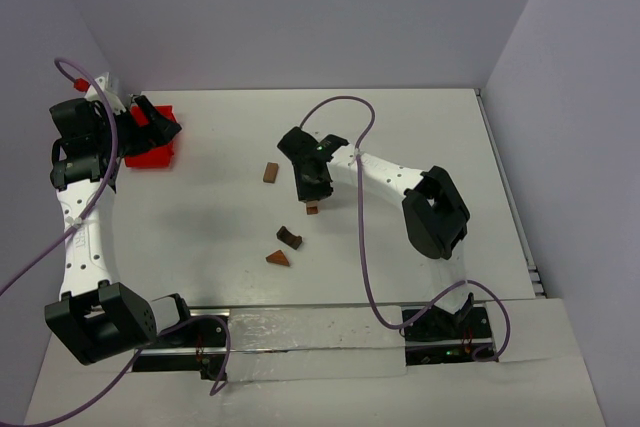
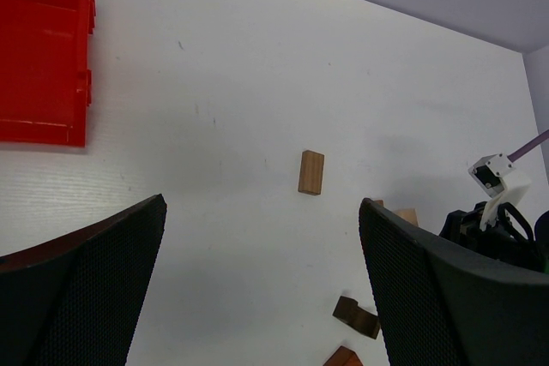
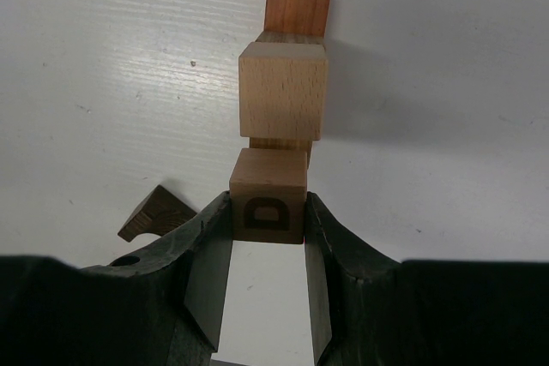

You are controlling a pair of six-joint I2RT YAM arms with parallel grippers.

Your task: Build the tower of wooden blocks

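Note:
The wood block tower [image 3: 283, 92] is a short stack, with a reddish block [image 3: 297, 12] low and a pale cube above it. It is mostly hidden under my right gripper in the top view [image 1: 313, 209]. My right gripper [image 3: 268, 212] [image 1: 310, 175] is shut on a tan cube with a dark D mark [image 3: 268, 197], held right over the stack; whether it rests on it I cannot tell. My left gripper [image 2: 262, 212] [image 1: 152, 127] is open and empty, far left by the red tray.
Loose blocks lie on the table: a tan cuboid [image 1: 270, 173] [image 2: 311, 172], a dark brown arch block [image 1: 290, 238] [image 2: 358, 317] [image 3: 154, 214] and a reddish wedge [image 1: 278, 258] [image 2: 343, 357]. The red tray [image 1: 150, 154] [image 2: 43, 49] stands at the far left.

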